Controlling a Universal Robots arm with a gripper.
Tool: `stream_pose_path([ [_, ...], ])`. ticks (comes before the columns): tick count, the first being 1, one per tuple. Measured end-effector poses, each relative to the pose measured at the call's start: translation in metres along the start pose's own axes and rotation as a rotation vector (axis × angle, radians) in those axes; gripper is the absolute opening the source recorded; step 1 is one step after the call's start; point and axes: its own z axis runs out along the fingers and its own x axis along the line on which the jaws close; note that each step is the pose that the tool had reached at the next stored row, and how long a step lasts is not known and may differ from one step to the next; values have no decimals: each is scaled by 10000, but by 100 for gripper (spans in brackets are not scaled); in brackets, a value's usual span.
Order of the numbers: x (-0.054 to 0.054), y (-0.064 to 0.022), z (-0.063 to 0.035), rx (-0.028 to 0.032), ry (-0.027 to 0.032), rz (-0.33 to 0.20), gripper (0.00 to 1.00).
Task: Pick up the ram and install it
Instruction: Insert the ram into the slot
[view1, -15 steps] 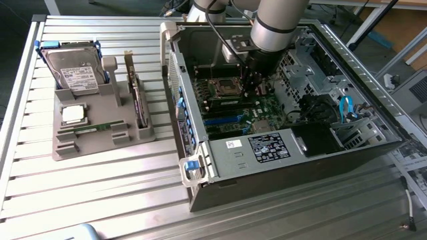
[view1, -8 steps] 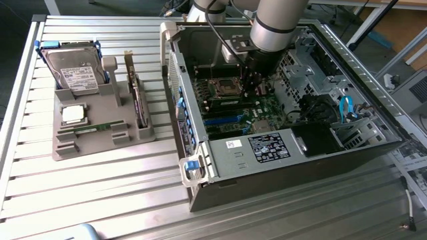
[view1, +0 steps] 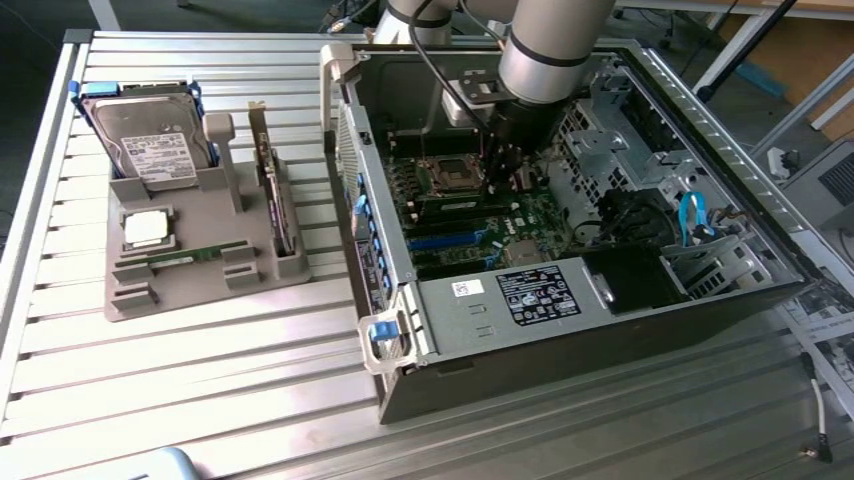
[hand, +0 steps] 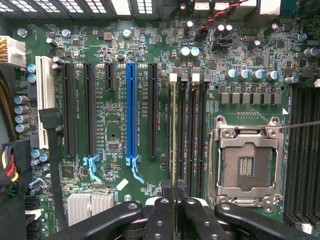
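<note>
Inside the open grey metal computer case (view1: 534, 292) on the slatted metal worktop (view1: 200, 390), the black end effector (hand: 174, 202) was clamped on the long, thin green ram stick (hand: 173, 130). It held the stick edge-on over the black memory slots (hand: 192, 140), beside the empty silver processor socket (hand: 247, 165). A matching green stick (view1: 180, 257) lay in the grey plastic holder (view1: 174, 292) outside.
</note>
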Motion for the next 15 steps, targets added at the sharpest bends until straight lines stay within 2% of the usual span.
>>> stream_pose_path([
  [4, 0, 1, 0, 36, -2, -1, 12],
  [11, 0, 3, 0, 45, -1, 0, 12],
  [15, 0, 6, 0, 87, -1, -1, 12],
])
